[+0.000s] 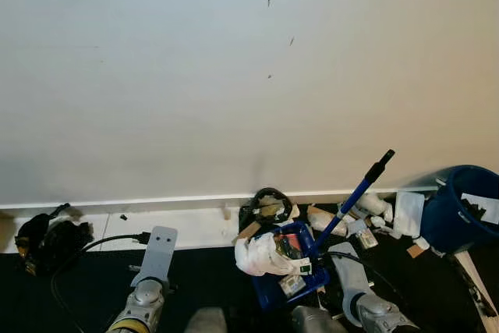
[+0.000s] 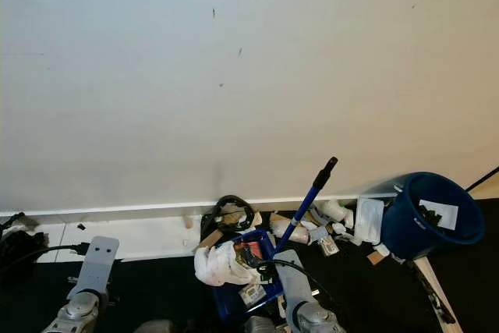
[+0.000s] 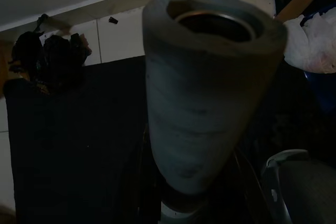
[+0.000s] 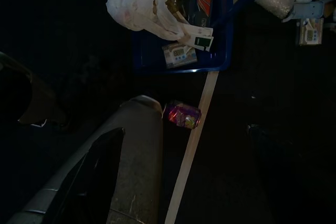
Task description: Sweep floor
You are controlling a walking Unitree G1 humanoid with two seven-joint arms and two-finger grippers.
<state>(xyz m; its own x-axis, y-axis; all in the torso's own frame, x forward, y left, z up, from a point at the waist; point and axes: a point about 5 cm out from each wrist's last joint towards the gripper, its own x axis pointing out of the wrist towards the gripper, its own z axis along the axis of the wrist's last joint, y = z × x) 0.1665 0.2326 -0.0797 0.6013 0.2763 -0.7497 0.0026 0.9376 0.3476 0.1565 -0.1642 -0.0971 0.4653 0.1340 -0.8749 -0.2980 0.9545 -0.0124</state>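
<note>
Low at the frame's bottom edge, both silver arms reach forward toward the white wall's baseboard, and I cannot tell how either gripper's fingers stand. Between the arms, nearer the right one, sits a blue plastic dustpan [image 1: 282, 282] piled with crumpled white bags and wrappers, its blue handle with a black tip [image 1: 360, 188] slanting up against the wall. More litter [image 1: 366, 216] lies along the baseboard beside an upright dark blue round bucket [image 1: 460, 210].

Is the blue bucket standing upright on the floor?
Yes, the blue bucket is standing upright, its open mouth facing the camera, with paper inside.

A blue plastic dustpan [image 1: 284, 274] heaped with a crumpled white plastic bag [image 1: 261, 255] lies by the wall's white baseboard [image 1: 117, 204]. Its long blue handle [image 1: 355, 193] leans right toward a round blue bucket [image 1: 460, 212]. Far left sits a black bundle of gear [image 1: 47, 243]
</note>
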